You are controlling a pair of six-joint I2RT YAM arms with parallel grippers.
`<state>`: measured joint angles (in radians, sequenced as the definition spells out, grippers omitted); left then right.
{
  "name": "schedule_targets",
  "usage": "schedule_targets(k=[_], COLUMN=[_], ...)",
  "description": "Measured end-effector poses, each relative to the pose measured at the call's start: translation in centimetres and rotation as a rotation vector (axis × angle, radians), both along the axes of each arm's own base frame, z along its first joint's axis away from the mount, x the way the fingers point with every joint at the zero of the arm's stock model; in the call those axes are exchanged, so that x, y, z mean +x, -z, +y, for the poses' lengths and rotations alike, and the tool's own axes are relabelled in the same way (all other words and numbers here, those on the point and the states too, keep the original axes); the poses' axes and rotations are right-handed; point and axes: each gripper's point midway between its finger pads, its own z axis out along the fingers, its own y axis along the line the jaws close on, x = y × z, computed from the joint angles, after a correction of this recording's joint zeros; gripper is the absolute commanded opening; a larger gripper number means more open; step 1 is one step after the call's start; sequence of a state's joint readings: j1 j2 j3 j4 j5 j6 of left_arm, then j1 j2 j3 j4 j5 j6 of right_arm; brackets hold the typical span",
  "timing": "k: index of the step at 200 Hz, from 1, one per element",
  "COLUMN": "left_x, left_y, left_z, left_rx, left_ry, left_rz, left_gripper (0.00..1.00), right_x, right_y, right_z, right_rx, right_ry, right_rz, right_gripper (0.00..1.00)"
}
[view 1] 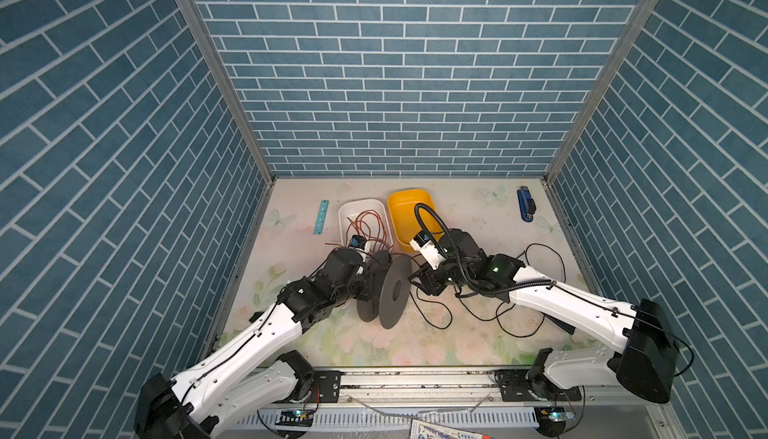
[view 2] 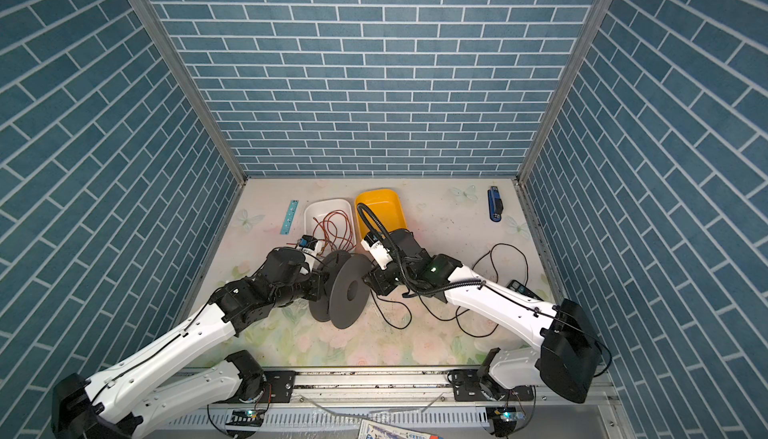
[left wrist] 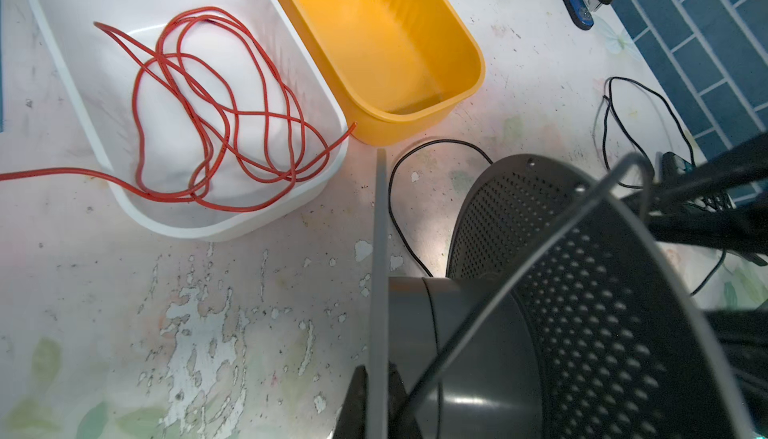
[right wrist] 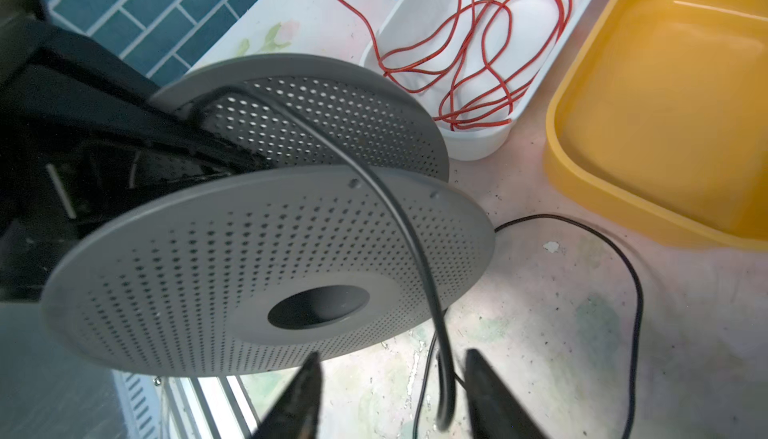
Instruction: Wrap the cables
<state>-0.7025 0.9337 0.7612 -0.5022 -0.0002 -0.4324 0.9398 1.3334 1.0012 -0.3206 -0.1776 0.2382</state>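
Note:
A grey spool with two perforated flanges stands on edge at mid-table. My left gripper is shut on the thin rim of one flange, just beside the hub. The thin black cable comes out from between the flanges, crosses the near flange and hangs loose between the fingers of my right gripper, which is open. The rest of the cable lies in loose loops on the table to the right of the spool.
A white bin holding red-brown wire and a yellow bin stand close behind the spool. A blue stapler lies at the back right, a light-blue strip at the back left. A dark remote-like item lies by the right wall.

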Motion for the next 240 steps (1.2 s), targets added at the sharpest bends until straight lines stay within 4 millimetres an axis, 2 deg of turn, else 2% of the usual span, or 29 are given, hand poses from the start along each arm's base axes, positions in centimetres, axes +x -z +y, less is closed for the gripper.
schedule_targets(k=[6, 22, 50, 58, 81, 103, 133, 184, 240], left_x=[0.0, 0.2, 0.4, 0.4, 0.5, 0.7, 0.7, 1.2, 1.1], left_y=[-0.4, -1.5, -3.8, -4.5, -6.4, -7.7, -8.5, -9.8, -11.5], left_z=[0.1, 0.2, 0.5, 0.6, 0.8, 1.1, 1.5, 1.1, 0.6], left_rx=[0.006, 0.019, 0.047, 0.055, 0.078, 0.097, 0.11, 0.129, 0.102], left_ry=[0.0, 0.0, 0.002, 0.002, 0.005, 0.006, 0.014, 0.04, 0.066], left_rz=[-0.002, -0.013, -0.032, -0.035, -0.034, -0.028, 0.004, 0.045, 0.046], left_gripper=[0.0, 0.01, 0.03, 0.04, 0.04, 0.04, 0.0, 0.0, 0.0], right_x=[0.0, 0.2, 0.0, -0.1, -0.7, -0.8, -0.5, -0.1, 0.1], right_y=[-0.1, -0.9, -1.6, -1.4, -0.1, 1.9, 4.3, 6.0, 7.4], right_z=[0.0, -0.2, -1.2, -1.6, -2.8, -3.9, -4.7, -3.4, -0.8], right_rx=[0.003, 0.022, 0.059, 0.068, 0.08, 0.076, 0.079, 0.145, 0.22], right_ry=[0.001, 0.011, 0.033, 0.039, 0.05, 0.075, 0.107, 0.085, 0.023], right_rz=[-0.006, -0.03, -0.078, -0.09, -0.107, -0.13, -0.164, -0.197, -0.192], right_gripper=[0.8, 0.85, 0.87, 0.85, 0.78, 0.78, 0.8, 0.89, 0.84])
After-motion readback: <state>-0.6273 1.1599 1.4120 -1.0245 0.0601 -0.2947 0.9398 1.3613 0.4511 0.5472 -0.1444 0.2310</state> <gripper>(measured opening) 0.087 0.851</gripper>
